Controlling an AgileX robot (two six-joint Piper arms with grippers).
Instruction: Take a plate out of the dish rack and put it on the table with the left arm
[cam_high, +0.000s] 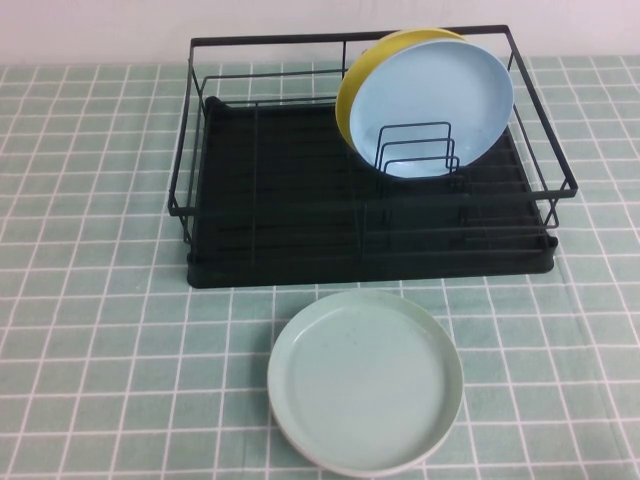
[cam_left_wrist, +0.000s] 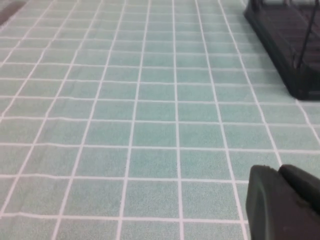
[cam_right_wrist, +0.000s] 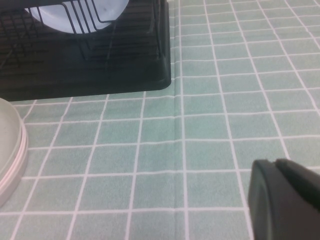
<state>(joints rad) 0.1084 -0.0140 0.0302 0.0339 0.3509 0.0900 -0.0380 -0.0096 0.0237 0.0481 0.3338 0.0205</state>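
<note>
The left pincer (cam_left_wrist: 282, 202) showed only as a dark lump at the edge of the left wrist view, low over the tabletop (cam_left_wrist: 150, 125), and whether it was spread or pressed together could not be told from that sliver. It held nothing that could be seen, with bare tiles stretching away from it and a corner of the dish rack (cam_left_wrist: 290, 45) sitting well off at the far side. The right pincer (cam_right_wrist: 285, 200) gave the same story in its own wrist view, a black block low over the tiles, its spread impossible to judge. Beyond it the rack's black tray corner rested flat on the tabletop, and the rim of the plate (cam_right_wrist: 10, 150) poked in at the side of that view, near the rack but apart from it. From the high view neither arm was in sight. The mint-green plate (cam_high: 365, 380) lay flat and face up on the tabletop just in front of the dish rack (cam_high: 270, 190), in line with the rack's middle, not touching it. Inside the rack, at its right rear, a light blue plate (cam_high: 440, 105) stood tilted on edge against the wire dividers, with a yellow plate (cam_high: 360, 85) leaning right behind it.
</note>
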